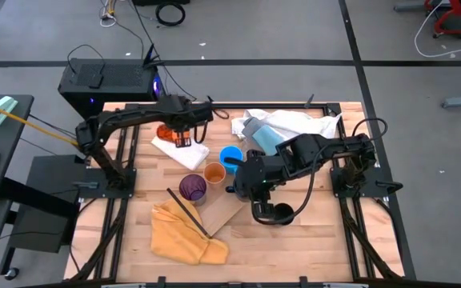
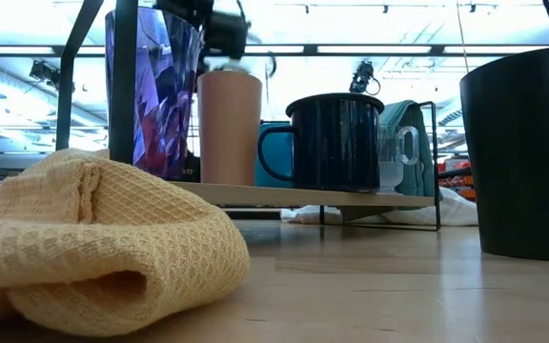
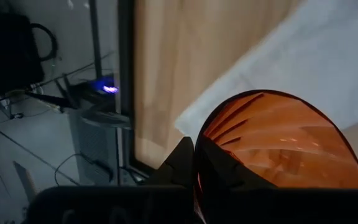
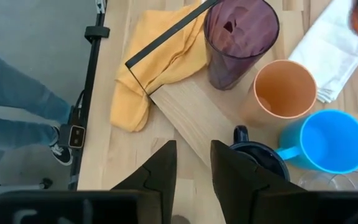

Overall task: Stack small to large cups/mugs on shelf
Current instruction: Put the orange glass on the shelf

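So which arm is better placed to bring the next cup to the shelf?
The left. Its gripper already clamps the red-orange tumbler over the white cloth. The right gripper, jaws empty, hovers by the black mug on the shelf.

On the pale wooden shelf [image 4: 191,112], lying at an angle near the table's centre, four vessels stand upright in a row: a translucent purple cup [image 4: 240,38], then at its 2 o'clock in the high view a small orange cup [image 4: 283,90], a bright blue mug [image 4: 326,140] and a black mug [image 4: 257,163] (handles side-on). A translucent red-orange tumbler [image 1: 166,131] sits at 10 o'clock over a white cloth. A larger black cup [image 1: 271,213] stands off the shelf at 4 o'clock.
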